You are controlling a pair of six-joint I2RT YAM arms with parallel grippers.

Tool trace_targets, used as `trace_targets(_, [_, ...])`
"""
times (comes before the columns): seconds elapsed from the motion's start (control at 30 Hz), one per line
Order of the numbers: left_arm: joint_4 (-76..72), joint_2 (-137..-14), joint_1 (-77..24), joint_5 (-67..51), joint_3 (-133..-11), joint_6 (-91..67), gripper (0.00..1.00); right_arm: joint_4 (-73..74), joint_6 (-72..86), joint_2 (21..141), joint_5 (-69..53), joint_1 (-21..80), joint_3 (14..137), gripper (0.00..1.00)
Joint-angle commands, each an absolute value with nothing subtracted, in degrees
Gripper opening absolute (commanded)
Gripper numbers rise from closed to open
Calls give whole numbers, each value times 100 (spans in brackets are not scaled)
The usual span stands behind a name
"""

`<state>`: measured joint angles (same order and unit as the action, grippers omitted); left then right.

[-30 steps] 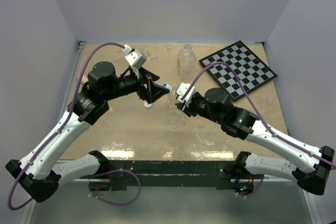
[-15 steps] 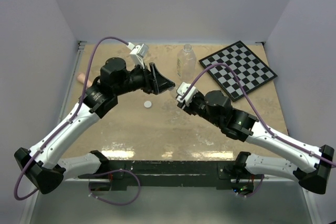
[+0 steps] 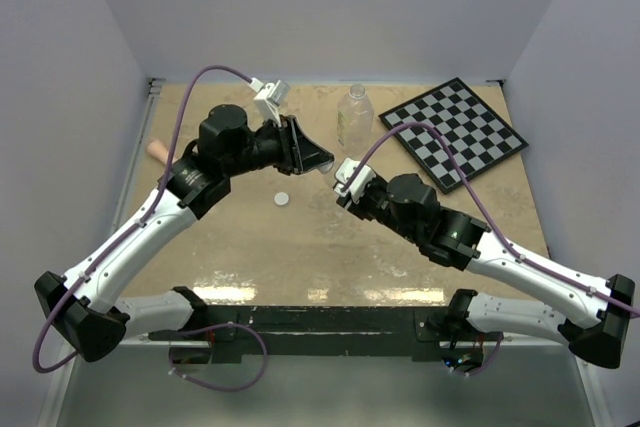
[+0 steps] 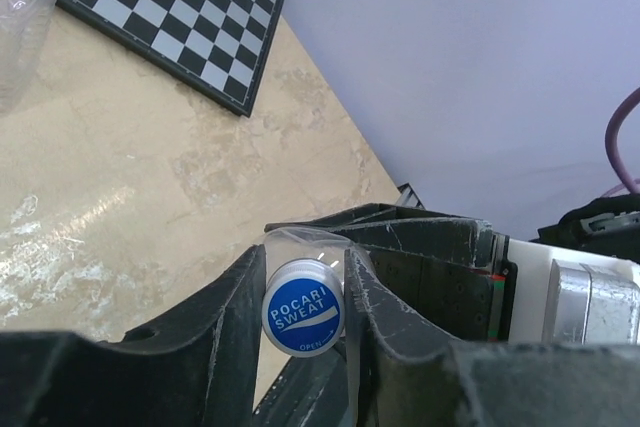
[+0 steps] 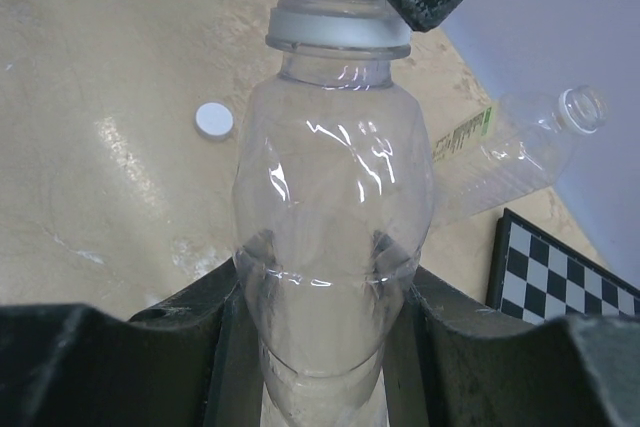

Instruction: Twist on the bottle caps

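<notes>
Left wrist: left gripper (image 4: 303,292) clamped on blue cap (image 4: 303,315).
Right wrist: right gripper (image 5: 325,297) grips small bottle (image 5: 325,197); cap apparently on its neck.
On table (image 3: 240,237): white cap (image 3: 283,199), middle.

You've got a black-and-white checkerboard (image 3: 455,132) lying flat on the far right of the beige marbled table (image 3: 300,247). It's turned corner-on, so one corner points at the back wall. In your left wrist view it sits top left, its black border plain against the tabletop. Your right wrist view catches just one corner of it, low on the right. Over at the table's left edge there's a short pink cylindrical stick (image 3: 156,150), only partly showing, well apart from the board. Pale lilac walls (image 3: 330,7) close the table in on three sides.
</notes>
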<state>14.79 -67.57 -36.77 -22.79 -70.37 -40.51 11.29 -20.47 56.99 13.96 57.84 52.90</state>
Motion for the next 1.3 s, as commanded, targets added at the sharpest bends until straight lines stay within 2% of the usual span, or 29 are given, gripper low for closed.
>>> trace_targets(0.0, [1556,-6812,-3665,-2732,-7365,-3622,7,870,-2031,5730,1240,5818,5265,0])
trace_targets(0.07, [1582,-6794,-3665,-2970,-7365,-3394,0,879,-1952,5687,925,5818,5273,0])
trace_targets(0.3, [1503,-6478,-3665,-4103,-7128,-1901,0,826,-1872,5169,-183,5792,5343,0])
trace_targets(0.57, [1643,-6346,-3674,-6009,-6926,480,0,967,-1854,5045,-1624,5766,5634,0])
trace_targets(0.67, [2151,-6311,-3665,-6432,-6908,1859,0,941,-1872,5019,-2082,5766,5669,0])
trace_targets(0.9, [4769,-6714,-3665,-6680,-7479,5164,0,958,-1907,5036,-2610,5757,5713,0])
trace_targets(1.03, [4905,-6741,-3674,-6592,-7480,5415,0,941,-1890,5071,-2628,5757,5687,0])
trace_targets(1.13, [4458,-6654,-3665,-6434,-7383,4880,29,949,-1907,5080,-2427,5757,5669,0])
trace_targets(1.17, [4230,-6601,-3665,-6329,-7331,4660,42,967,-1899,5106,-2295,5757,5660,0])
trace_targets(1.27, [3211,-6312,-3674,-5706,-7041,3493,66,1089,-1942,5229,-1786,5757,5695,0])
